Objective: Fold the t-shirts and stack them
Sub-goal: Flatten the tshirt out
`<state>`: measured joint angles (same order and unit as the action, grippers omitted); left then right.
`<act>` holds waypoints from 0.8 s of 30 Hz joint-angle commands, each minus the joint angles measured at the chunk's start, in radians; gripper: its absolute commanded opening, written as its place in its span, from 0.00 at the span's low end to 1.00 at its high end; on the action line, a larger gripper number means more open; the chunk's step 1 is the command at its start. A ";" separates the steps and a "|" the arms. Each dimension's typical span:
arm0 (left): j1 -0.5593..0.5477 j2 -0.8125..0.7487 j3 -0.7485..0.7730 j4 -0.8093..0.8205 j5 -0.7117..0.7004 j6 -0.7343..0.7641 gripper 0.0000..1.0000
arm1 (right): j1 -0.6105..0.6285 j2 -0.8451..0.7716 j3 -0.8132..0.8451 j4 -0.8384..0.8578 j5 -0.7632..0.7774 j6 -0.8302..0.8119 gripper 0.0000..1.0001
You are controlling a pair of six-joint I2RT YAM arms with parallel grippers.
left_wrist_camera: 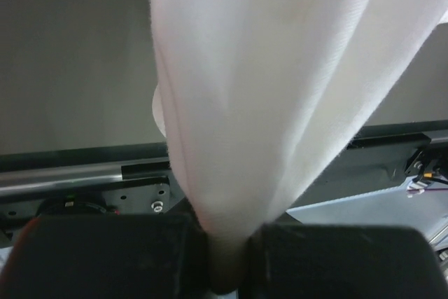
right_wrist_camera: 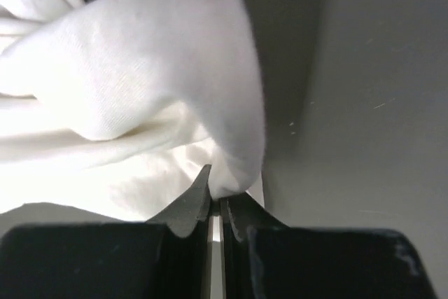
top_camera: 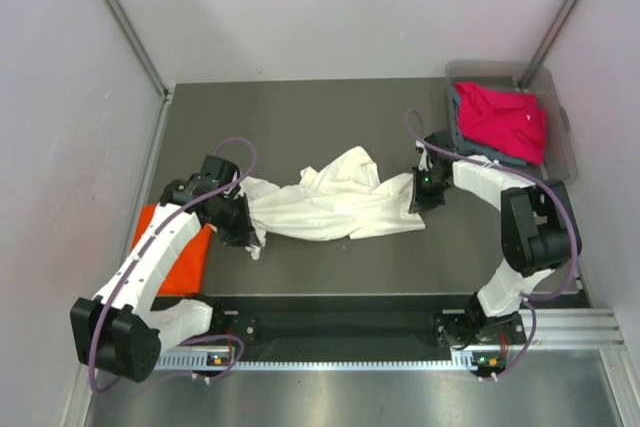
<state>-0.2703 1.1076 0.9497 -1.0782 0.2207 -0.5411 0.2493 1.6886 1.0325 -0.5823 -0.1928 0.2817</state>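
Near-left, the orange t-shirt (top_camera: 192, 265) lies half hidden under the left arm (top_camera: 150, 252). Mid-way across the tabletop (top_camera: 330, 122), the left gripper (top_camera: 240, 225) and right gripper (top_camera: 420, 193) each pinch an end of the crumpled cream-white t-shirt (top_camera: 330, 205). Far right, a bin (top_camera: 566, 137) holds the magenta-pink t-shirt (top_camera: 505, 117), which covers most of a grey-blue t-shirt (top_camera: 470, 144).

white shirt (top_camera: 335, 207): soft matt cloth, fine knit, creased. orange shirt (top_camera: 190, 262) and pink shirt (top_camera: 500, 119): matt cloth. bin (top_camera: 566, 145): clear, slightly glossy plastic. table (top_camera: 300, 122): smooth matt dark grey surface. rail (top_camera: 565, 329): bare ribbed metal, dull sheen. right gripper (right_wrist_camera: 215, 197): smooth matt black plastic.
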 commanded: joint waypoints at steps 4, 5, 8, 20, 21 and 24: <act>0.003 -0.040 0.017 -0.136 0.012 0.001 0.00 | 0.037 -0.296 -0.100 -0.158 0.064 0.075 0.00; 0.003 -0.045 0.014 -0.178 0.019 -0.008 0.00 | 0.047 -0.358 -0.115 -0.198 0.103 0.095 0.00; 0.003 -0.089 -0.020 -0.251 0.052 -0.075 0.00 | 0.051 -0.588 -0.152 -0.365 0.154 0.177 0.00; 0.003 0.127 0.069 -0.141 -0.325 -0.126 0.00 | 0.013 -0.316 0.110 -0.294 0.121 0.151 0.00; 0.017 0.185 0.095 -0.129 -0.399 -0.105 0.00 | 0.005 -0.263 0.209 -0.265 0.118 0.140 0.00; 0.058 0.484 0.228 -0.071 -0.592 -0.039 0.00 | -0.034 -0.025 0.462 -0.283 0.095 0.102 0.00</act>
<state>-0.2516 1.4025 1.0843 -1.2537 -0.0780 -0.6491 0.2520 1.5440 1.2602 -0.9298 -0.0883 0.4374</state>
